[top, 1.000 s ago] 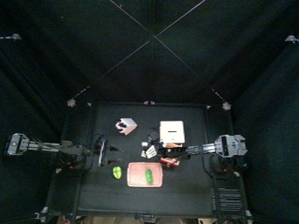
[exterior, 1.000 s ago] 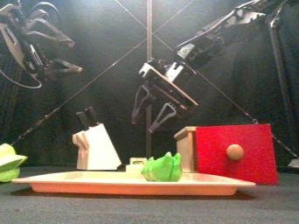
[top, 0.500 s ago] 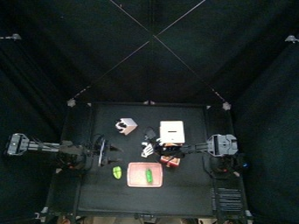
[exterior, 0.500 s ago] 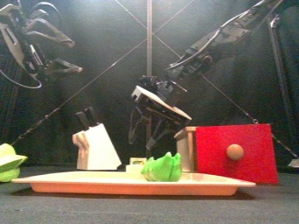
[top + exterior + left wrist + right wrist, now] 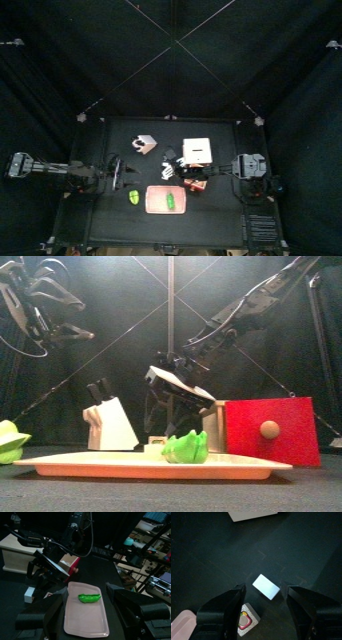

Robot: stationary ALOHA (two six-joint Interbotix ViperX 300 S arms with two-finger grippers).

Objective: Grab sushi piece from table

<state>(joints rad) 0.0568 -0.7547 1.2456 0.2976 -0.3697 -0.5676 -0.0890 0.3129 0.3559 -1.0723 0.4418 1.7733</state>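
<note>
In the right wrist view, the sushi piece (image 5: pixel 246 619), a small square with a white rim, pink ring and a bit of yellow, lies on the black table (image 5: pixel 308 552). It sits near the left jaw's base. My right gripper (image 5: pixel 266 588) hangs open just above the table, over a flat white slab (image 5: pixel 268 586). From the front, the right gripper (image 5: pixel 174 404) hangs low behind the pink tray (image 5: pixel 80 464). My left gripper (image 5: pixel 85 619) is open with nothing in it and rests high at the left (image 5: pixel 40 301). In the left wrist view the white slab (image 5: pixel 29 594) shows as a small white block.
The pink tray (image 5: pixel 158 192) carries a green pea pod (image 5: pixel 89 598). A white knife block (image 5: pixel 110 424) stands behind it, and a red-fronted wooden box (image 5: pixel 267 431) with a round knob stands to the right. A green vegetable (image 5: pixel 11 442) lies at the far left.
My right gripper has come down toward the table behind the tray, jaws still wide. The left arm has not moved.
</note>
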